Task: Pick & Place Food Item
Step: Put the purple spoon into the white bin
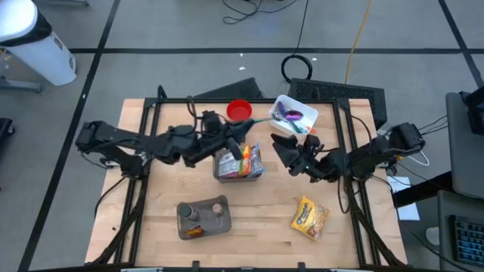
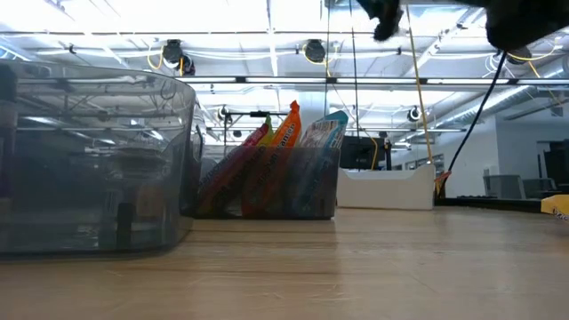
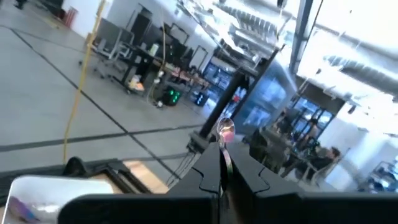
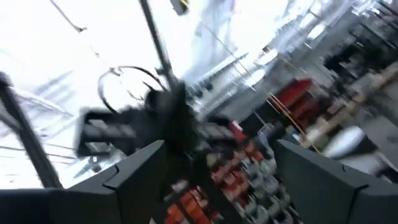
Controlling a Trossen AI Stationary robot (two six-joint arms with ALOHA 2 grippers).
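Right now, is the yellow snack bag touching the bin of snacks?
Apart. The high view shows the yellow bag lying alone near the table's front right, with bare wood between it and the snack bin at the middle.

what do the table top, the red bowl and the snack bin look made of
Table top: pale wood, matte, grain lines showing.
Red bowl: probably plastic, an even, smooth red.
Snack bin: clear plastic, likely; packets show through its wall.

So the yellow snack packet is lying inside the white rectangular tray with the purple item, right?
Not quite. In the high view the yellow snack packet lies on the bare wooden table, near its front right, well apart from the white rectangular tray. The tray does hold the purple item.
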